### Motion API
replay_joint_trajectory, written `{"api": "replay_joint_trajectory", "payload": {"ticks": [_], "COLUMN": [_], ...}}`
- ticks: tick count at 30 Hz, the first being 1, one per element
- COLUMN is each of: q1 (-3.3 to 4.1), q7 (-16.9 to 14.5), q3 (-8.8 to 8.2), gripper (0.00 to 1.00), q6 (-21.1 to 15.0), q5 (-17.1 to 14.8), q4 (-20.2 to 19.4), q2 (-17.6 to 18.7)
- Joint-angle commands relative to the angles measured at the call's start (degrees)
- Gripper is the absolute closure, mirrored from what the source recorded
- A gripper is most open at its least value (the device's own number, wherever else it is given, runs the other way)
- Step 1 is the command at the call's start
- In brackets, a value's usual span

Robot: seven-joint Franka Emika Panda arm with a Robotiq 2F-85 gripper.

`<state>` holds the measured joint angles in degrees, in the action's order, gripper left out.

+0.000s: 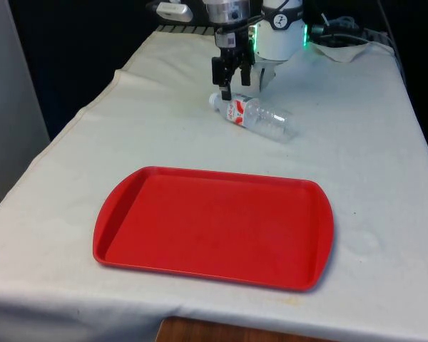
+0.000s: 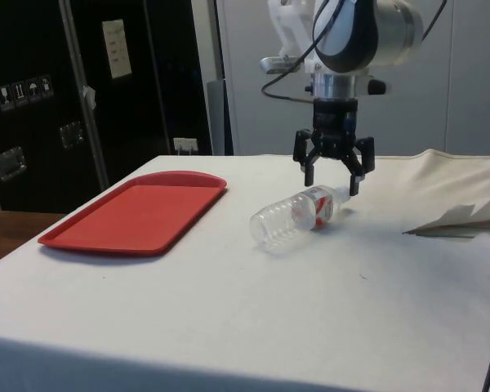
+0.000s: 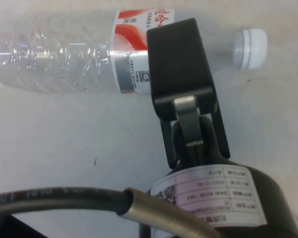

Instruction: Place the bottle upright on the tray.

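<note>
White-clothed table: the bottle (image 1: 253, 115) lies ungrasped beneath the spread-fingered gripper (image 2: 333, 173), far from the red tray (image 1: 214, 224); lifting and upright placement remain.

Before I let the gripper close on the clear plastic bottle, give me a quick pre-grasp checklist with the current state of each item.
1. Gripper open: ok, the fingers stand spread in the side view.
2. Clear plastic bottle reachable: ok, lying on its side on the white cloth, just below the gripper.
3. Fingers straddling the bottle: cannot tell; the gripper hangs over the neck end by the white cap, not yet down around it.
4. Cap on: ok.
5. Red plastic tray ready: ok, nothing lies on it.
6. Bottle upright: not ok, it must be turned before placing.
</note>
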<state>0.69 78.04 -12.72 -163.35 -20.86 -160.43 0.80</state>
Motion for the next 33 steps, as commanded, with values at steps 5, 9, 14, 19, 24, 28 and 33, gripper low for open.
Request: {"api": "replay_joint_trajectory", "payload": {"ticks": [5,9,14,19,24,28,33], "q1": [0.29,0.06,0.23,0.34,0.4,0.11,0.52], "q7": [-1.15,0.0,-1.15,-1.49,-1.66,0.0,-1.89], "q3": [0.46,0.11,0.4,0.52,0.57,0.11,0.57], "gripper": [0.0,0.0,0.0,0.0,0.0,0.0,0.0], "q6": [-1.55,-1.09,-0.86,-0.8,-1.15,-1.38,-1.32], "q5": [-1.78,0.0,-2.01,-2.75,-3.04,-0.52,-3.95], "q4": [-0.46,-0.23,-0.29,-0.17,0.06,0.4,0.06], "q2": [-0.97,0.06,-1.32,-1.83,-2.06,-0.34,-2.81]}}
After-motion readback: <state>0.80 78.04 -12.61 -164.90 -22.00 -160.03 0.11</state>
